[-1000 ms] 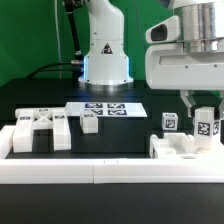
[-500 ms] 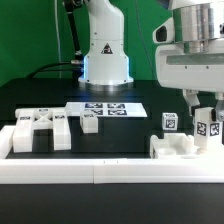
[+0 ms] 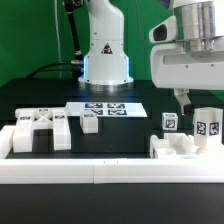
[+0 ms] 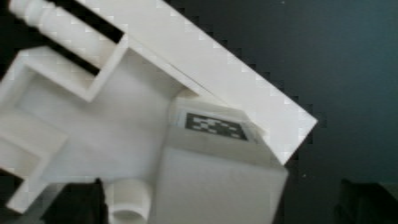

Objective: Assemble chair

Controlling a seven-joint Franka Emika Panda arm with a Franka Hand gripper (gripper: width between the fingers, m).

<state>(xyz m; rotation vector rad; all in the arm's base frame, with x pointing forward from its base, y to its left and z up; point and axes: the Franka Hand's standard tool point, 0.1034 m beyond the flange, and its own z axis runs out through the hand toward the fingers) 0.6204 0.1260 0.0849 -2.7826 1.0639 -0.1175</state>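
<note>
On the exterior view's right stands the partly joined chair (image 3: 184,147), a white blocky base with one tagged upright (image 3: 208,125) rising from it. My gripper (image 3: 203,102) hangs over the upright, open, with it standing loose between its fingers. One dark finger (image 3: 184,101) shows beside the upright. In the wrist view the chair's white slab (image 4: 196,90) with a coded tag (image 4: 217,125) fills the picture, and a round white peg (image 4: 135,203) sticks out near it. My gripper (image 4: 214,205) straddles the slab without touching it.
More tagged chair parts (image 3: 40,130) and a small tagged cube (image 3: 90,122) lie on the exterior view's left. The marker board (image 3: 105,108) lies in front of the robot base (image 3: 105,55). A long white border rail (image 3: 110,172) runs along the front.
My gripper has gone from shut on the tagged upright to open. It is still at the same height, and the upright stays standing on the chair.
</note>
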